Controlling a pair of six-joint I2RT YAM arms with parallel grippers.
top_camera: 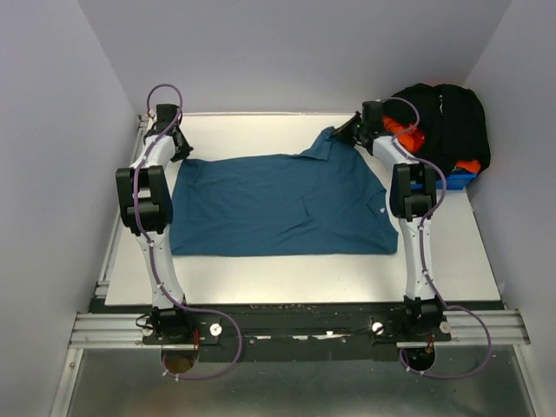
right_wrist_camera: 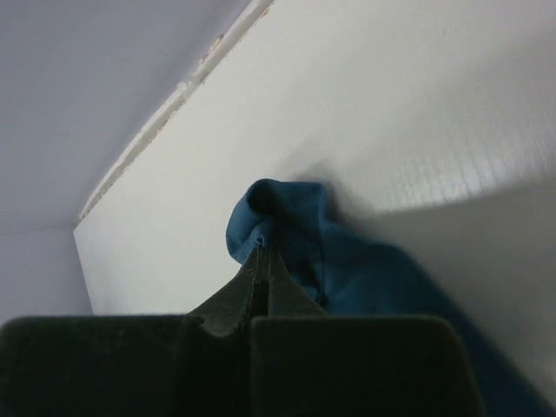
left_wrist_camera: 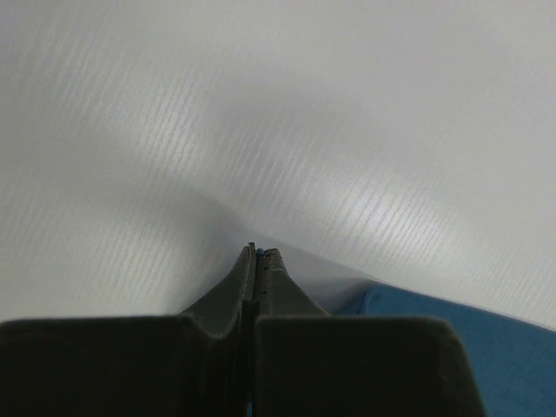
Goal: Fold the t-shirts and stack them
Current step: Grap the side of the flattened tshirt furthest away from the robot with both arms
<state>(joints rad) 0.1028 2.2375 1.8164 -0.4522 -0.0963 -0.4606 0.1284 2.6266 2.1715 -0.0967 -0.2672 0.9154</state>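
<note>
Teal t-shirt [top_camera: 278,204] lay spread flat on worktop [top_camera: 304,269] for folding. Right jaws were clamped on its sleeve; left jaws were shut at its far-left corner, cloth grip unclear, probably readying a paired pull.

left tool [left_wrist_camera: 261,254] pinched shut, right tool [right_wrist_camera: 263,252] pinched shut, both arms reaching forward
</note>
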